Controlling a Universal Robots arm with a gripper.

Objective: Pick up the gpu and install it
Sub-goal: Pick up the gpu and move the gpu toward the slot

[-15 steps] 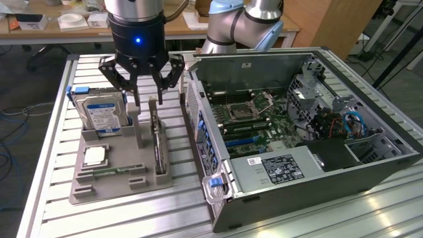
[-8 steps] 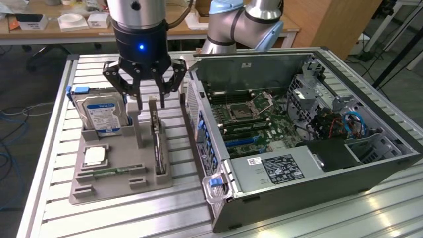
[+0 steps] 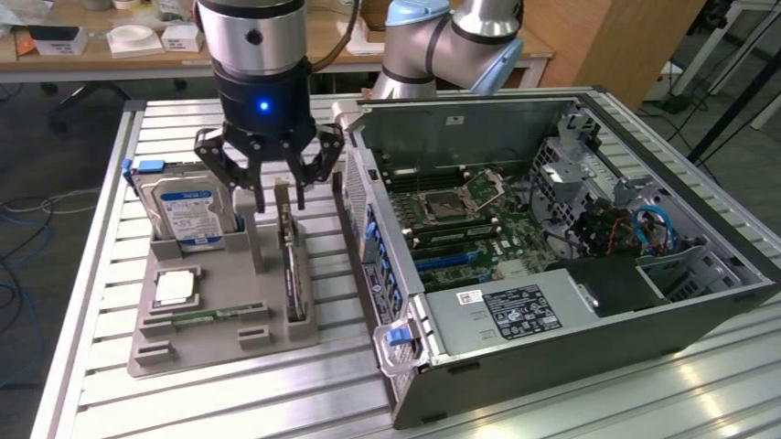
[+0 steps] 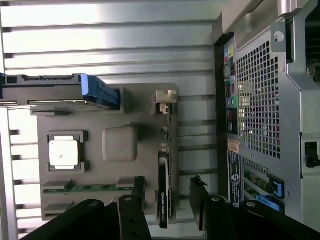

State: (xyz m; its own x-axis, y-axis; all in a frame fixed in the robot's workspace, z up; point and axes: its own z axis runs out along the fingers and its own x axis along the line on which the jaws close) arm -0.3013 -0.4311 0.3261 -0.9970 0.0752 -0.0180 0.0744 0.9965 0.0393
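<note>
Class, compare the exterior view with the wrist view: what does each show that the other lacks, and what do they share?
Exterior adds the motherboard inside the open case, and the arm. Wrist adds the ports and vent holes on the case's rear panel. Shared: the open gripper straddling the gpu standing in the grey tray, plus the hard drive.

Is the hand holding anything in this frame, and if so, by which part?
Nothing is held. The hand is open above the thin black graphics card with silvery end bracket, standing on edge in the grey holder.
</note>
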